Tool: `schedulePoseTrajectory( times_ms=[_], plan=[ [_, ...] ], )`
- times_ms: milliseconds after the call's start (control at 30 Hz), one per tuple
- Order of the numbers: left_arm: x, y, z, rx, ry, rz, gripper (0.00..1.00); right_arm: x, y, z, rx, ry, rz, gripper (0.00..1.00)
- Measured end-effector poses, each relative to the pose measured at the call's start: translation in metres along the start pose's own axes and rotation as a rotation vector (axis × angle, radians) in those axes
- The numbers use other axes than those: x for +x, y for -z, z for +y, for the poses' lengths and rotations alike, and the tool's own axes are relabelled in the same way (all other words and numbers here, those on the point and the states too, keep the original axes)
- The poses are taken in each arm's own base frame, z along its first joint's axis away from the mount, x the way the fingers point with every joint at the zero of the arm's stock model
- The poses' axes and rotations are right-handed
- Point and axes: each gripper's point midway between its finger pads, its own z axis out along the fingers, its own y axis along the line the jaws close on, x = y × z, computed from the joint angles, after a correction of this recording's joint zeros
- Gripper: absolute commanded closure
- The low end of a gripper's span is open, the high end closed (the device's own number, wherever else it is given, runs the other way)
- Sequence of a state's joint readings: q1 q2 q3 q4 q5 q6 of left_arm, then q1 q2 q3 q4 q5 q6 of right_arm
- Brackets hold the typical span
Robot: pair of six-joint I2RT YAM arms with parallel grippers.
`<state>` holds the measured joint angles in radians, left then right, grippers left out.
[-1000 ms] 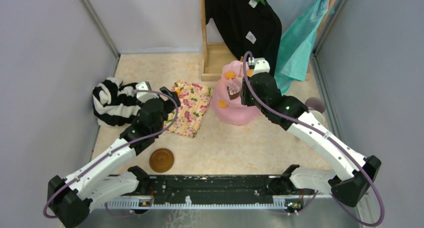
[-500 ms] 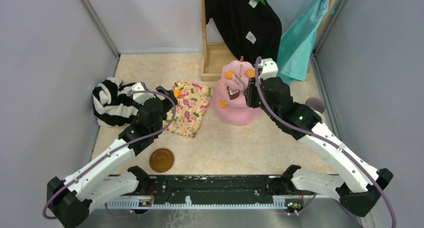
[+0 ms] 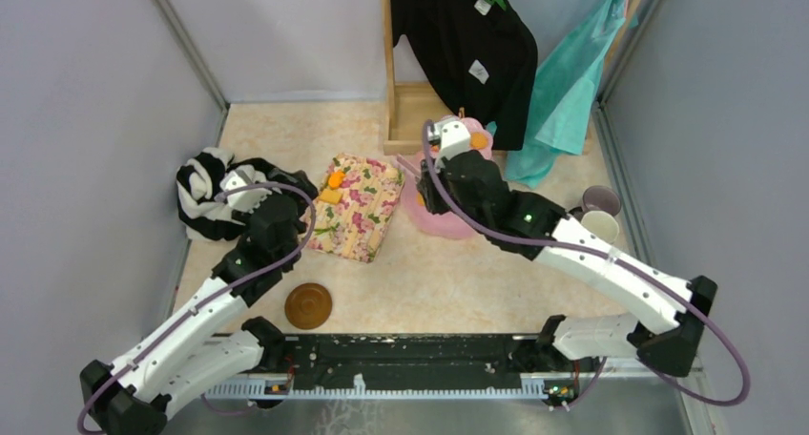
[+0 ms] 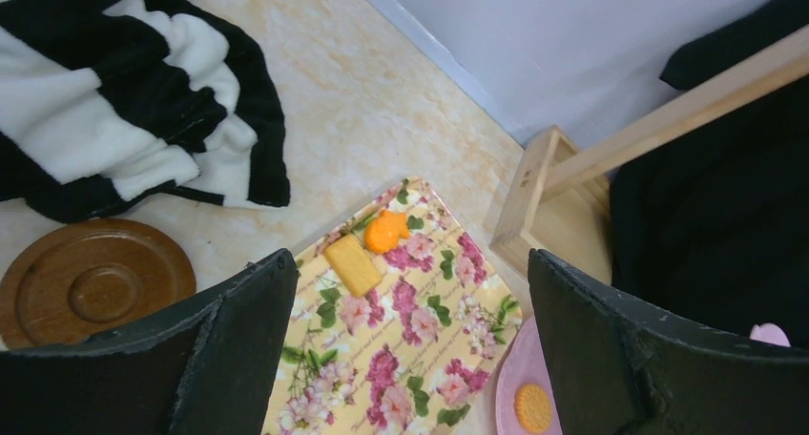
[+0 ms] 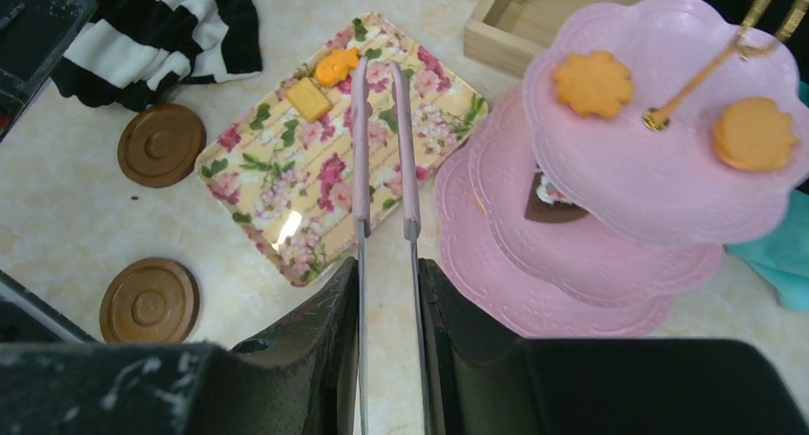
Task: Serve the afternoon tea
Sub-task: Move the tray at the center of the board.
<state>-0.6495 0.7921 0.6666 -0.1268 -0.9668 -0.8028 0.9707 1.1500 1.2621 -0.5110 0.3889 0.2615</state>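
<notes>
Your left gripper (image 4: pixel 412 263) has drawn back from the far corner of the floral-print tray (image 3: pixel 367 227) toward the striped garment (image 3: pixel 205 201). Its jaws have spread wide apart, with nothing between them. That uncovers the orange pastry (image 4: pixel 385 232) and the yellow pastry (image 4: pixel 351 264), which lie side by side on the tray.

Your right arm has swung across the pink cake stand (image 5: pixel 658 201) from its right side. Your right gripper (image 5: pixel 388 301) is clamped on the tongs (image 5: pixel 361 149), whose empty tips now point at those two pastries.

You seem lined up to carry them to the stand, which already holds orange and brown pieces. The saucers (image 5: pixel 160 144) sit near the tray, and the mugs (image 3: pixel 601 216) wait well apart at the table's right edge.
</notes>
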Motion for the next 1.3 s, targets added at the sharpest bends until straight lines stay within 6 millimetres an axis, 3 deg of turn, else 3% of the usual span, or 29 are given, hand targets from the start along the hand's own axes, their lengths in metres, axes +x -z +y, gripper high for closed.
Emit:
schedulePoseTrajectory(
  times_ms=[367, 600, 867, 1133, 1300],
  plan=[
    [-0.005, -0.021, 0.037, -0.138, 0.078, -0.041, 0.06, 0.021, -0.09, 0.048, -0.041, 0.041, 0.115, 0.74],
    [0.037, -0.054, 0.058, -0.211, 0.06, 0.081, 0.07, 0.039, -0.147, 0.064, -0.075, 0.032, 0.171, 0.76],
    [0.083, -0.095, 0.093, -0.265, 0.135, 0.219, 0.09, 0.062, -0.201, 0.056, -0.085, -0.001, 0.228, 0.78],
    [0.118, -0.119, 0.096, -0.233, 0.181, 0.318, 0.09, 0.056, -0.247, 0.044, -0.071, -0.024, 0.214, 0.79],
    [0.13, -0.131, 0.097, -0.231, 0.187, 0.34, 0.09, 0.063, -0.273, 0.035, -0.053, -0.025, 0.218, 0.8]
  ],
)
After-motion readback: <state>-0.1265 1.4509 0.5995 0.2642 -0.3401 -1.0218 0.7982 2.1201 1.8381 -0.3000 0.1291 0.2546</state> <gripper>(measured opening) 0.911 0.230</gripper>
